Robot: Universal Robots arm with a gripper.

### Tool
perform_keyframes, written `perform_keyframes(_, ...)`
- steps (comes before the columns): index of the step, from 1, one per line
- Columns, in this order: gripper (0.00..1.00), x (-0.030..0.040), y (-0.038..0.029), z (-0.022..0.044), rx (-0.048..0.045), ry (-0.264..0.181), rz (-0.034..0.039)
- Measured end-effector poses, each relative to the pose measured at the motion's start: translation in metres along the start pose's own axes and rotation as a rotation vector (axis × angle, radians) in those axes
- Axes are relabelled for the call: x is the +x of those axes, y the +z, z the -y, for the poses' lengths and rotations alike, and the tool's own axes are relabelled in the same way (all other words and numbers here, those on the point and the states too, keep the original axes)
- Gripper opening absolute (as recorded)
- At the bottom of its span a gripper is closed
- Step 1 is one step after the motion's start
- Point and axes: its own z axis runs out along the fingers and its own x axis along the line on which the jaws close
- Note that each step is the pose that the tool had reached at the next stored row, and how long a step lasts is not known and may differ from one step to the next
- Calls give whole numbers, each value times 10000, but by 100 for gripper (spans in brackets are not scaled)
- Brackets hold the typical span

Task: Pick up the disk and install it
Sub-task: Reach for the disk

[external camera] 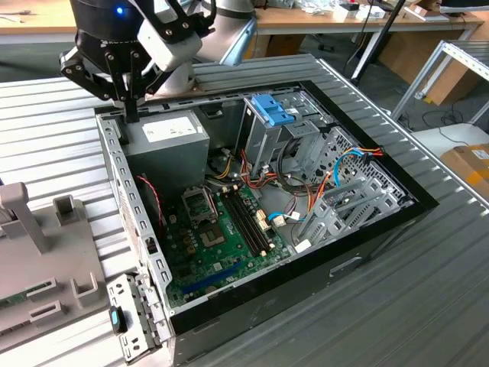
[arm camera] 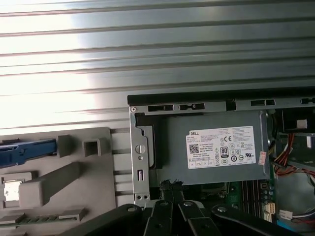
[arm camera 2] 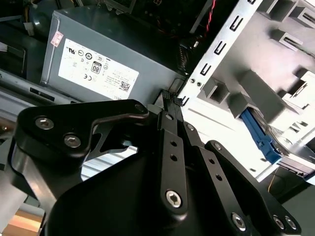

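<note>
Hanging over the open computer case [external camera: 367, 245], the gripper [external camera: 131, 107] sits at about eleven o'clock of the case in the exterior view, taking twelve o'clock as that view's far side. Its two black fingers are drawn together at the tips with nothing between them, as both wrist views also show [arm camera 2: 170, 96] [arm camera: 170, 185]. The tips point down at the case's metal side rail, just beside the grey power supply [external camera: 172, 141] with its white label, which both wrist views show close by [arm camera 2: 98, 64] [arm camera: 216, 147]. Whether the tips touch the rail cannot be told. The disk [arm camera: 29, 149] is outside the case and well apart from the gripper. It lies in a grey moulded fixture [arm camera: 74, 177], and what shows of it is mainly the light blue edge of its carrier, seen again in the second wrist view [arm camera 2: 258, 135]. In the exterior view that fixture [external camera: 46, 252] stands on the ribbed metal table [external camera: 428, 306] at about nine o'clock of the case. Inside the case, the green motherboard [external camera: 221, 245] lies at about six o'clock of the power supply. A tall metal drive cage topped by a blue latch [external camera: 271, 111] stands at about three o'clock of it, with coloured cables running between them.
</note>
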Motion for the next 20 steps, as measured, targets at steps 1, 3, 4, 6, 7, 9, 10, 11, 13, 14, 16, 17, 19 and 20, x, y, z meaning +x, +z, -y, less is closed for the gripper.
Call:
perform_keyframes(1, 11, 15, -1, 1, 1, 0, -1)
perform_keyframes(3, 11, 54, -2, 4, 0, 0, -1)
perform_keyframes(4, 11, 83, -3, 6, 0, 0, 0)
perform_keyframes(6, 11, 127, -4, 10, 0, 0, -1)
perform_keyframes(7, 11, 135, -4, 10, 0, 0, 0)
perform_keyframes(9, 11, 168, -5, 13, 0, 0, 0)
perform_keyframes(10, 11, 193, -6, 15, 0, 0, 0)
perform_keyframes(11, 11, 206, -6, 16, 0, 1, 0)
perform_keyframes(13, 11, 238, -7, 18, 0, 1, 0)
perform_keyframes(14, 11, 253, -7, 19, 0, 1, 0)
perform_keyframes(16, 11, 261, -8, 20, 0, 0, 0)
perform_keyframes(17, 11, 264, -8, 20, 0, 0, 0)
perform_keyframes(19, 11, 272, -8, 20, 0, 0, 0)
perform_keyframes(20, 11, 275, -8, 21, 0, 0, 0)
